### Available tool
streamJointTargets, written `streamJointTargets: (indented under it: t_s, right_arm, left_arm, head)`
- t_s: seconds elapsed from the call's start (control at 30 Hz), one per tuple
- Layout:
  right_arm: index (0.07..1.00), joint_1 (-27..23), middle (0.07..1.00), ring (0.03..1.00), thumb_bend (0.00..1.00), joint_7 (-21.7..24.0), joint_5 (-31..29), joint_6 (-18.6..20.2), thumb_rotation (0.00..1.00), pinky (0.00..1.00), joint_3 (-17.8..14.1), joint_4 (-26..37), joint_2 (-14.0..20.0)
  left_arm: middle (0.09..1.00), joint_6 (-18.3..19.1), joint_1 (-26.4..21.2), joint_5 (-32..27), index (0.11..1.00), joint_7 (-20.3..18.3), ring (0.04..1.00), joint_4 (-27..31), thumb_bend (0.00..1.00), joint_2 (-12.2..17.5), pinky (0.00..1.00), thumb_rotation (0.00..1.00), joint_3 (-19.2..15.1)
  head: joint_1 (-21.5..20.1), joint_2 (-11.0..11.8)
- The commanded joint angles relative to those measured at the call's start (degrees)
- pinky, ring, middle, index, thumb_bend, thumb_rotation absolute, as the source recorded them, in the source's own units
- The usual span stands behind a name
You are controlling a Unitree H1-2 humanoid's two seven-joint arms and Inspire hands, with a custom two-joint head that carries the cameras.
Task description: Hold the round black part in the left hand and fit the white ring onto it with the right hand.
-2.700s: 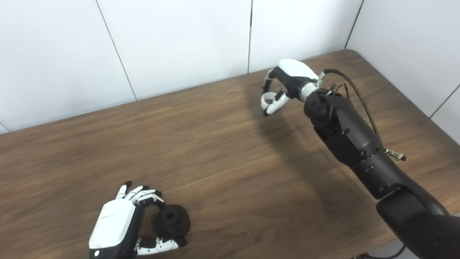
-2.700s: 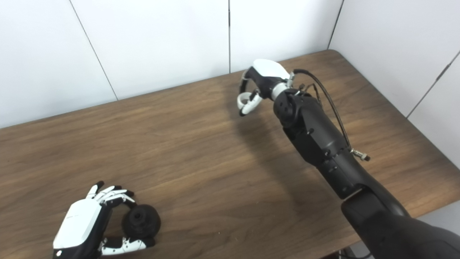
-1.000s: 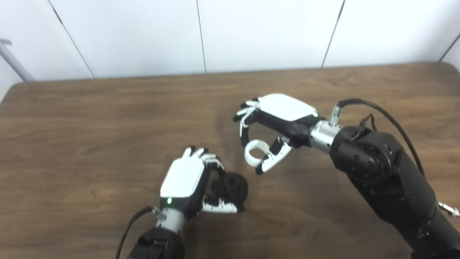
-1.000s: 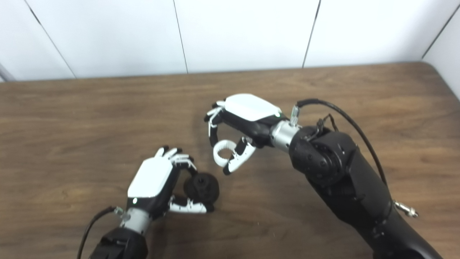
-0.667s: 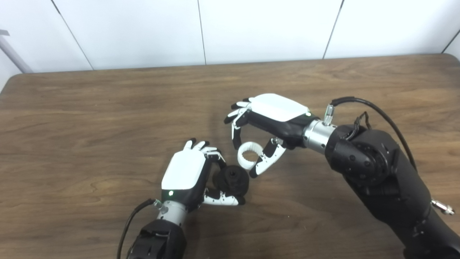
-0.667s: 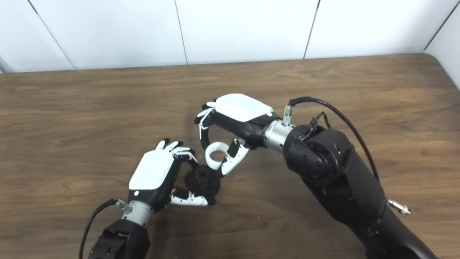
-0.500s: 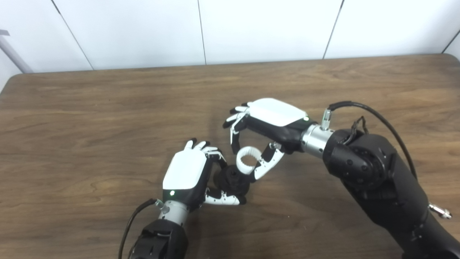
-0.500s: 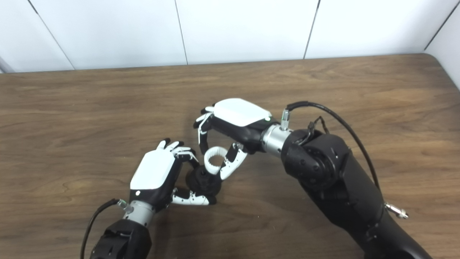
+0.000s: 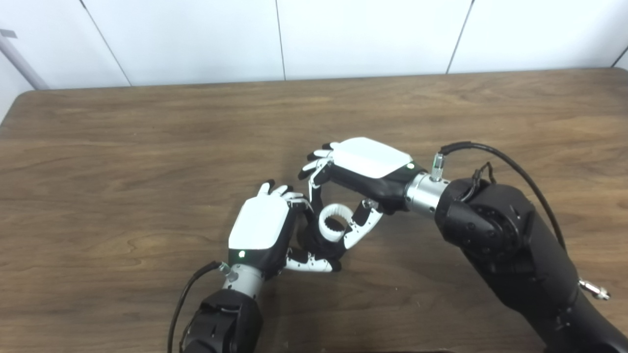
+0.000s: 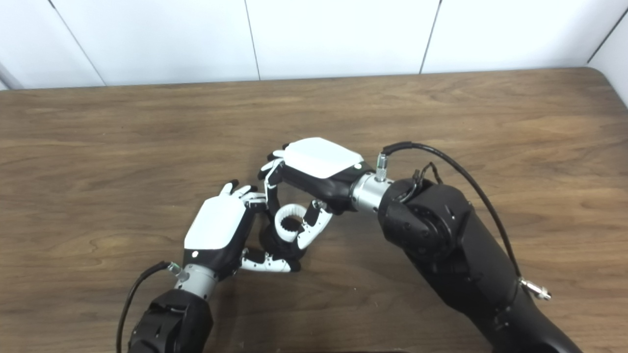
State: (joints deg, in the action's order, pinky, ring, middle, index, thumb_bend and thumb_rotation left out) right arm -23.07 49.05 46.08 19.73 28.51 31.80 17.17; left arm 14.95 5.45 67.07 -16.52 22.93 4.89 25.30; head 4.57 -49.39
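My left hand (image 9: 262, 230) is shut on the round black part (image 9: 319, 245), holding it just above the wooden table (image 9: 147, 147) near the middle front. My right hand (image 9: 363, 169) is shut on the white ring (image 9: 335, 222), pinched between thumb and fingers. The ring sits directly over the black part and touches or overlaps its top face. Most of the black part is hidden behind the ring and the fingers. The ring also shows in the right eye view (image 10: 289, 220), with the left hand (image 10: 218, 230) and right hand (image 10: 316, 162) close together.
A black cable (image 9: 500, 157) loops from the right wrist over the forearm. White wall panels (image 9: 274, 39) stand behind the table's far edge. The table's right corner (image 10: 601, 73) is near a side wall.
My right hand has brought the white ring down and left from beside the black part until it sits over it. My left hand has held the part nearly still. The camera has shifted slightly.
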Motion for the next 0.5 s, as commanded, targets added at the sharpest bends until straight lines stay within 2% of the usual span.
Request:
streamJointTargets:
  t_s: [0.0,0.47]
  right_arm:
    - [0.483,-1.7,0.851,0.949,0.52,-1.6,0.2,-1.7,0.14,1.00,-0.7,0.7,-0.6]
    - [0.483,-1.1,0.854,0.953,0.52,-2.7,0.3,-3.2,0.14,1.00,-1.1,-1.5,-1.8]
  left_arm:
    - [0.778,0.1,0.5,0.2,0.480,-2.8,0.899,-0.8,0.52,-0.4,1.00,0.05,1.0]
    - [0.788,0.4,0.4,0.2,0.481,-3.5,0.902,-0.6,0.52,-0.8,1.00,0.05,0.8]
  head:
    - [0.1,-0.1]
    - [0.3,-0.4]
